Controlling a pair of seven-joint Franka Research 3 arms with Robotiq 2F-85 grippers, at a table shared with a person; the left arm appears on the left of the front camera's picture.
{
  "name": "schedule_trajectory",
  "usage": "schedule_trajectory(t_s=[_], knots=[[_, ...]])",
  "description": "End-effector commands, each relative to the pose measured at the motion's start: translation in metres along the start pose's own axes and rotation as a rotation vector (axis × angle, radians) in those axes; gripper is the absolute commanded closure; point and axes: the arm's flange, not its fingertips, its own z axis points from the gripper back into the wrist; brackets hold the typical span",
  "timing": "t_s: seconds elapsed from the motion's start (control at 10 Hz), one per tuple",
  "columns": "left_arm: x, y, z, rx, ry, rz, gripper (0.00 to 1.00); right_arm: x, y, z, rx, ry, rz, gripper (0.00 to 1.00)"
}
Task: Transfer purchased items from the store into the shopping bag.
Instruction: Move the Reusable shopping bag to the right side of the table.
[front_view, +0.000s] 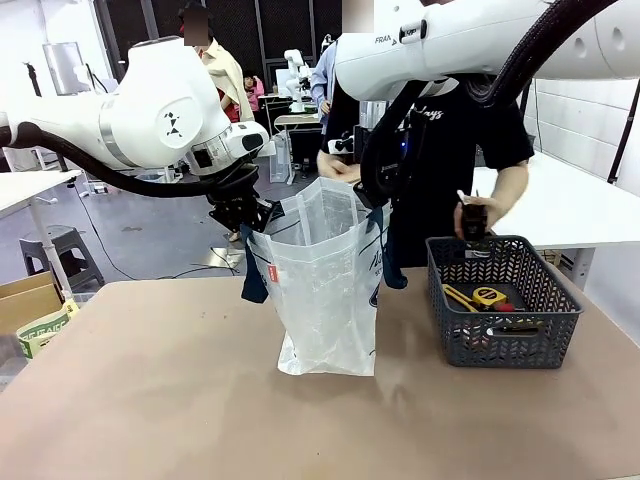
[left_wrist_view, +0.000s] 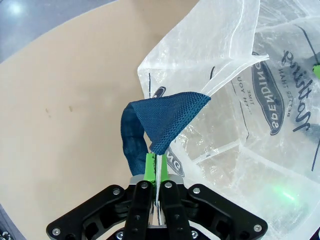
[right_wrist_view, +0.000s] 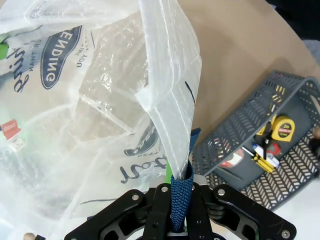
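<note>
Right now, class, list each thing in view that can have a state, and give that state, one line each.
shopping bag: upright on the table, mouth held open.
left pincer: shut on the bag's rim by a navy handle.
right pincer: shut on the other navy handle.
basket: upright, holding several items.
tape measure: lying in the basket.
person's hand: gripping a dark item above the basket's far rim.
</note>
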Motion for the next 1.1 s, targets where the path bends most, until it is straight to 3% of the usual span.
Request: schedule_trajectory(t_s=[0.0,1.0], knots=[[0.0,0.0015,0.0006,0.001,-0.001,0.002,1.0,-0.0003,-0.0004,0.0003,0.0,0.001,-0.002,1.0],[0.0,0.0015,0.0006,0.001,-0.001,0.002,1.0,-0.0003,-0.0004,0.0003,0.0,0.001,-0.002,1.0]])
